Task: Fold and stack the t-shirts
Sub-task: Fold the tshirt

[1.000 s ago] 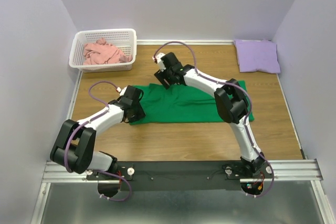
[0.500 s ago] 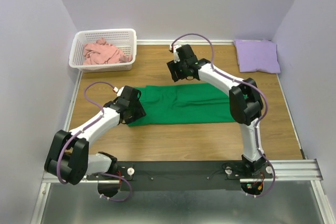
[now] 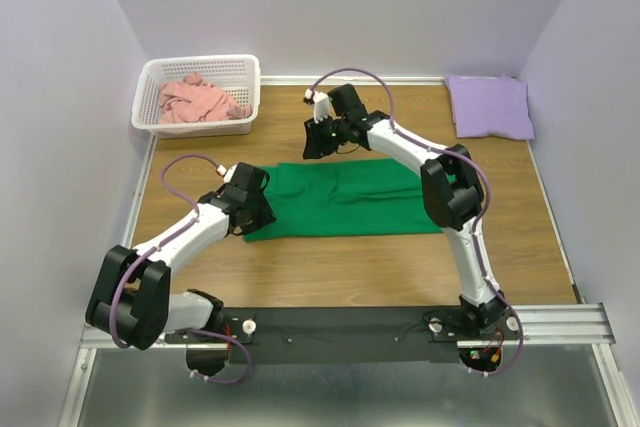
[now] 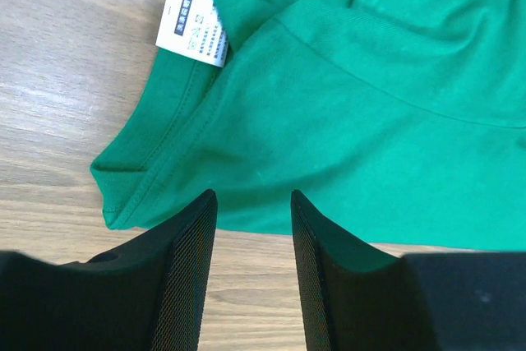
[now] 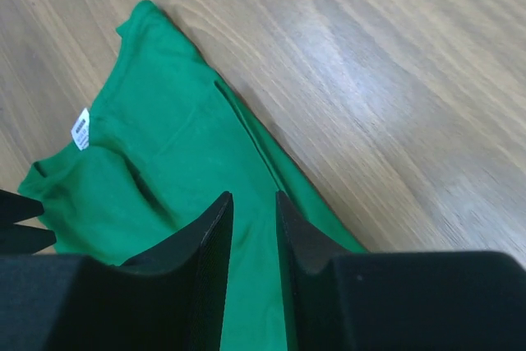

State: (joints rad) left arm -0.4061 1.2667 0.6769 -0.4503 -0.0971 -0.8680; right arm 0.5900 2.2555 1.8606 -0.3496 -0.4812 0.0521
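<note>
**Green t-shirt's (image 3: 350,197) right end still in place; right hand (image 5: 253,199) backed off**

Nearest us, the left hand (image 4: 252,203) hovers half open and empty at the shirt's near-left corner, flat on the desk (image 3: 350,267). We judge the cloth light and limp: pinch corners or hems. By its far edge the right hand, jaws narrowly apart, grips nothing. Beyond, pink t-shirt (image 3: 195,99) in the basket (image 3: 150,97); purple t-shirt (image 3: 490,107) far right.
</note>
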